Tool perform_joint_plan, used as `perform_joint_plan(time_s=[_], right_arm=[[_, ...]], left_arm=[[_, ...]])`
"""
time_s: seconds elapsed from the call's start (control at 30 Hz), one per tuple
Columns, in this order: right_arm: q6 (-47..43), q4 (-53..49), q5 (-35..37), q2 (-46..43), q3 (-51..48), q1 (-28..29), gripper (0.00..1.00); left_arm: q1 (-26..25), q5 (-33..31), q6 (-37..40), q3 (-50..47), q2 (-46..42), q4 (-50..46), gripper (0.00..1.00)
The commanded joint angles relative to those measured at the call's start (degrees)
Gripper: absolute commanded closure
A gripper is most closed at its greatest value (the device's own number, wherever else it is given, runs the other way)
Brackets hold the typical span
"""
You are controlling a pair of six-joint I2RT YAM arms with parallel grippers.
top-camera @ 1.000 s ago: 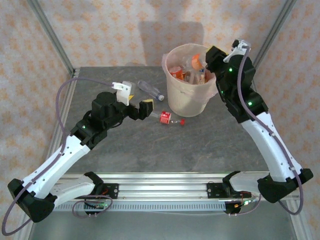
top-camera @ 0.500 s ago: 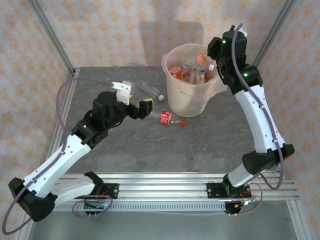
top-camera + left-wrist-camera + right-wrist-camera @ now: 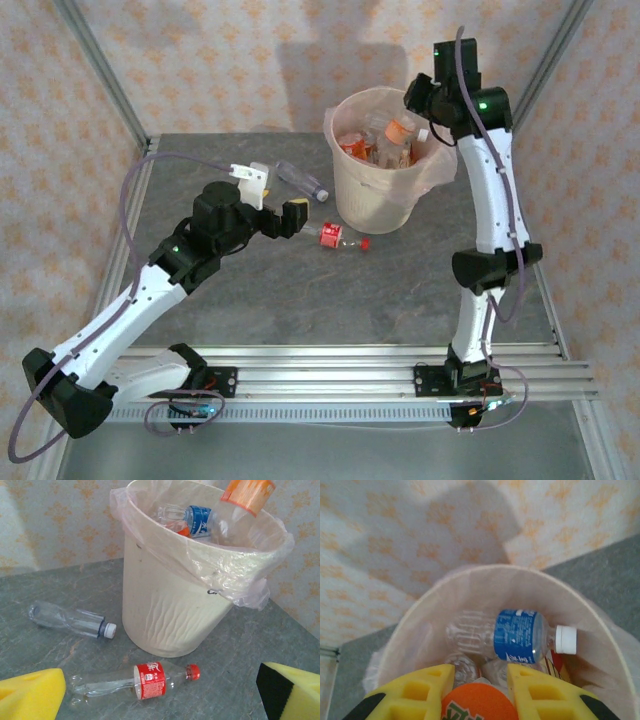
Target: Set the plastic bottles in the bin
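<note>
- Since a second ago my right arm has straightened and swung up, and the right gripper (image 3: 413, 108) now sits above the bin (image 3: 375, 205); my left arm has barely shifted.
- I see its yellow foam pads (image 3: 407, 690) pinching the orange-labelled bottle (image 3: 479, 704), which hangs directly under the hand, over the bin's open mouth.
- Just below that hand, a clear ribbed blue-labelled bottle (image 3: 517, 635) lies on the pile, white cap pointing to the hand's right.
- My left gripper (image 3: 275, 203) is spread wide and holds nothing.
- Ahead of it, between the two pads, the red-labelled bottle (image 3: 150, 680) lies on its side on the grey table (image 3: 250, 645), crumpled and clear, red cap toward the right pad.
- Farther ahead and left lies a clear white-capped bottle (image 3: 70, 621), cap toward the bin.
- I make the bin round, beige, faintly rippled, with thin pinkish film folded over its rim.
</note>
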Motion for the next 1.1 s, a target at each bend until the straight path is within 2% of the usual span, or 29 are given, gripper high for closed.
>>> perform_joint_plan(time_s=[0.0, 0.07, 0.17, 0.23, 0.4, 0.53, 0.63, 0.7, 0.77, 0.87, 0.97, 1.07], right_arm=[[-0.2, -7.5, -4.2, 2.3, 2.0, -1.7, 0.96], [-0.2, -7.6, -4.2, 2.9, 1.5, -2.2, 0.93], [-0.4, -8.3, -2.5, 3.5, 1.3, -2.5, 0.78], [-0.8, -8.9, -0.6, 3.9, 1.3, -2.5, 0.59], [-2.1, -9.7, 4.3, 4.2, 1.4, -2.5, 0.31], [-3.2, -9.7, 6.6, 3.9, 1.6, -2.5, 0.32], [-3.8, -9.4, 6.5, 3.6, 1.7, -2.5, 0.44], [-4.1, -9.3, 5.7, 3.3, 1.7, -2.5, 0.45], [-4.2, -9.1, 4.4, 2.8, 1.7, -2.5, 0.41], [-4.5, -9.0, 1.8, 1.5, 1.5, -2.4, 0.27], [-5.0, -8.6, 1.5, -0.9, 0.2, -1.7, 0.0], [-5.6, -7.1, 1.6, -4.3, -3.2, -0.4, 0.01]], left_arm=[[-0.3, -1.3, -0.3, 1.4, 0.0, -0.6, 0.0], [-0.3, -1.3, -0.3, 1.6, 0.2, -0.7, 0.0], [-0.3, -1.3, -0.2, 1.8, 0.4, -0.9, 0.0], [-0.3, -1.3, -0.2, 2.0, 0.5, -1.0, 0.0], [-0.3, -1.0, -0.3, 2.3, 1.1, -1.1, 0.0], [-0.3, -0.9, -0.4, 2.6, 1.5, -1.3, 0.0], [-0.3, -0.9, -0.5, 2.7, 1.9, -1.3, 0.0], [-0.3, -1.0, -0.6, 2.7, 2.0, -1.3, 0.0], [-0.3, -1.5, -0.7, 2.7, 2.2, -1.5, 0.0], [-0.3, -2.8, -1.0, 3.0, 2.8, -2.5, 0.0], [-0.2, -5.8, -2.4, 3.3, 3.7, -4.2, 0.0], [-0.1, -11.2, -5.3, 4.4, 5.5, -7.1, 0.0]])
